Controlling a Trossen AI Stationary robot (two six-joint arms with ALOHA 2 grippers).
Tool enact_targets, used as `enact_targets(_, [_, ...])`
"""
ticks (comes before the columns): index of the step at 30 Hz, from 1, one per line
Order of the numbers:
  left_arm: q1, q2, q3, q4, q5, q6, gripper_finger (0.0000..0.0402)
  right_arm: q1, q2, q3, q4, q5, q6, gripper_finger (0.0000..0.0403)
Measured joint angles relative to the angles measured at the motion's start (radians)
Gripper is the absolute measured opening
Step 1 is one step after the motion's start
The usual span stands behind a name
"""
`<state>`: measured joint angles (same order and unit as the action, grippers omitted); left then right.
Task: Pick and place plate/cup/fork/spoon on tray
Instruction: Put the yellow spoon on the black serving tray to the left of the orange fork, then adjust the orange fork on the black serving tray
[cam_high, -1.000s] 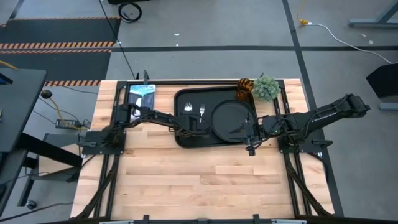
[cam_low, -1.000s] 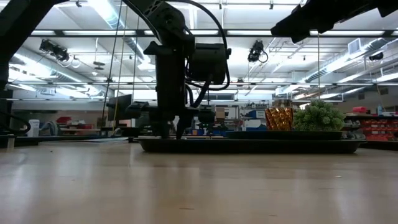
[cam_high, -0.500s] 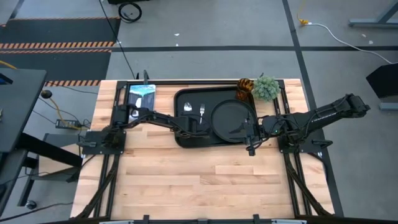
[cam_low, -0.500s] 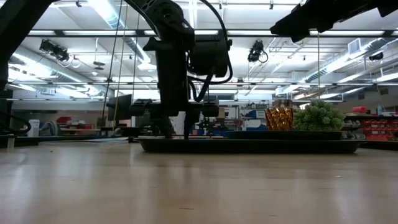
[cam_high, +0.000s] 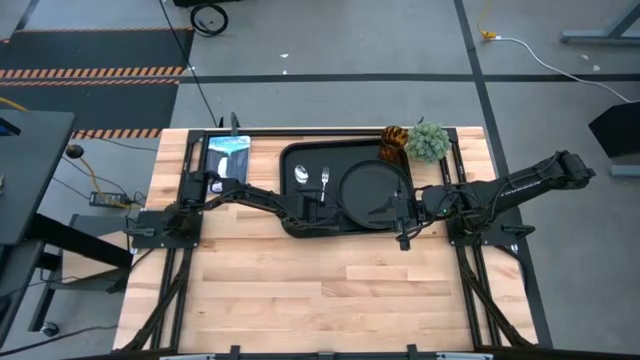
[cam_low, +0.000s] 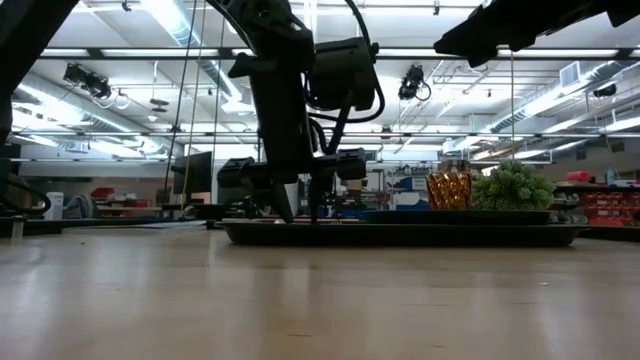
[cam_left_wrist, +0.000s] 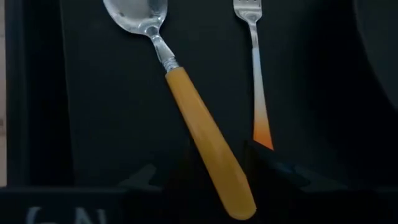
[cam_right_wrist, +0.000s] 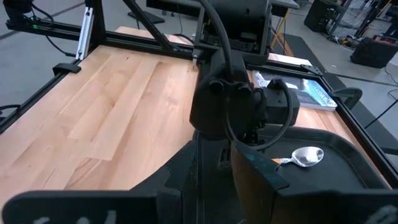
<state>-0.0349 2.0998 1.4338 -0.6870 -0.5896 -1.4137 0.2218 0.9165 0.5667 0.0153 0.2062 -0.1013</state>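
Observation:
The black tray lies at the table's far middle. On it lie the round black plate, the fork and the spoon. In the left wrist view the spoon lies flat beside the fork. My left gripper is open low over the tray's near part, and its fingers stand on either side of the spoon handle's end. My right gripper hangs open by the plate's near right rim. The amber cup stands at the tray's far right corner.
A fuzzy green plant ball stands right of the cup. A blue-and-white picture card lies at the far left, beside the tray. The near half of the wooden table is bare. My two arms reach toward each other over the tray.
My left gripper has shifted a little toward the table's right edge, and in the low view its fingers have spread apart. The spoon and fork lie where they were.

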Motion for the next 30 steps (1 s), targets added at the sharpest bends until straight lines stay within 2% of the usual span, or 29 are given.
enact_targets(5, [0.0,0.006,0.001,-0.009,0.003,0.02,0.0155,0.0,0.0,0.0,0.008,0.0,0.0,0.0105])
enact_targets(11, [0.004,0.018,0.0,-0.079,0.053,0.017,0.0155,0.0,0.0,0.0,0.007,-0.004,0.0,0.0105])
enact_targets(21, [0.003,0.014,0.0,-0.096,0.06,0.012,0.0155,0.0,0.0,0.0,0.007,-0.019,0.001,0.0105])
enact_targets(30, [-0.004,-0.016,0.0,-0.054,-0.006,0.013,0.0155,0.0,0.0,0.0,0.008,-0.019,0.001,0.0105])
